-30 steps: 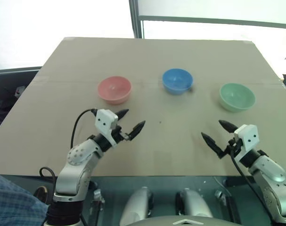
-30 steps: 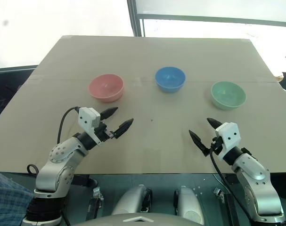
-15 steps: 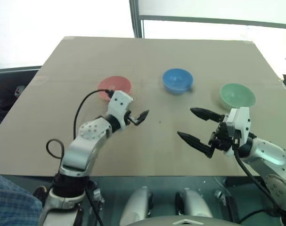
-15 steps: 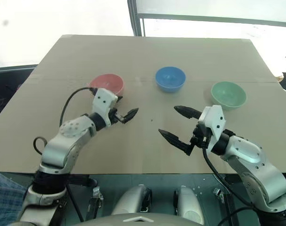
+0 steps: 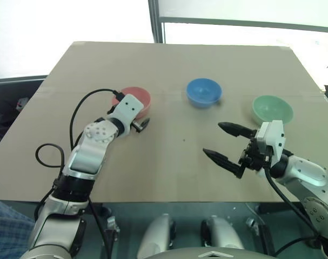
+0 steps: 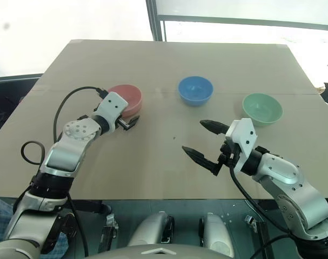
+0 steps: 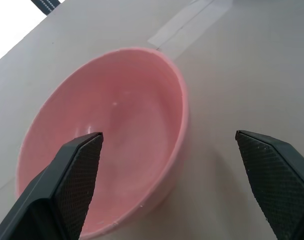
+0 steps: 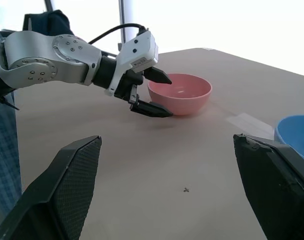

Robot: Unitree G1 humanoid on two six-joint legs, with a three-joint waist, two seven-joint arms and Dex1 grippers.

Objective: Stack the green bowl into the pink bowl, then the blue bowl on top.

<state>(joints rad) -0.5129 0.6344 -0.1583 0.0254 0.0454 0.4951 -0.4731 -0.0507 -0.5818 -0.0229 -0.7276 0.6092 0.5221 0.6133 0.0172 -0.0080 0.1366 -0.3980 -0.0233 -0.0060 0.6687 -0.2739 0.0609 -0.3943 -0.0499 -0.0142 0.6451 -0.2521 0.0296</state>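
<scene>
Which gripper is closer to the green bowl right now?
Right. The right gripper hovers open just inboard of the green bowl, not touching it. The left gripper is open at the pink bowl, across the table.

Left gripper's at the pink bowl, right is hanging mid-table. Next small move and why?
Probably close the left gripper on the pink bowl's rim and move the bowl toward the middle, while the right gripper waits. The green bowl goes in first, and it sits untouched at the robot's right, apart from the blue bowl. The left gripper, open, already brackets the pink bowl rim, ready to grip it.
</scene>
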